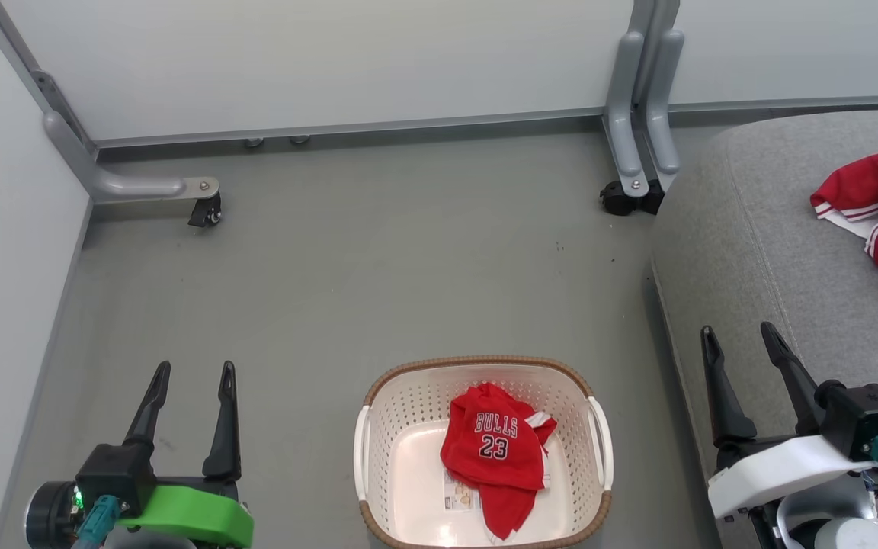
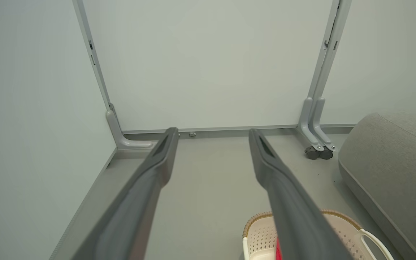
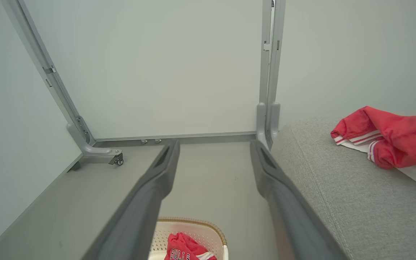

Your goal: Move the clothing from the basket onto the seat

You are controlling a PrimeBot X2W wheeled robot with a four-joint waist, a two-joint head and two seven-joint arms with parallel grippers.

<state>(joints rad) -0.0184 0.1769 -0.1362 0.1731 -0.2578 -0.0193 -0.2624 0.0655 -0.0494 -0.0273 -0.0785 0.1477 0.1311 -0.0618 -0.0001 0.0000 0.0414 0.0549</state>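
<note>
A red "BULLS 23" jersey (image 1: 494, 450) lies crumpled inside the cream perforated basket (image 1: 389, 412) on the floor at the bottom centre. Red shorts (image 1: 877, 210) with white-striped trim rest on the grey seat (image 1: 744, 221) at the right. My left gripper (image 1: 193, 370) hangs open over bare floor, left of the basket. To the basket's right, over the seat's front edge, my right gripper (image 1: 738, 331) stands open too. The right wrist view shows the jersey (image 3: 182, 249), the basket's rim (image 3: 208, 225), the shorts (image 3: 392, 135) and the seat (image 3: 330, 187). Nothing is between either pair of fingers.
White partition panels wall in the floor at the back and left. Their grey feet end in castors (image 1: 205, 211) at the back left and castors (image 1: 626, 197) beside the seat's corner. A paper label (image 1: 460, 496) lies on the basket floor under the jersey.
</note>
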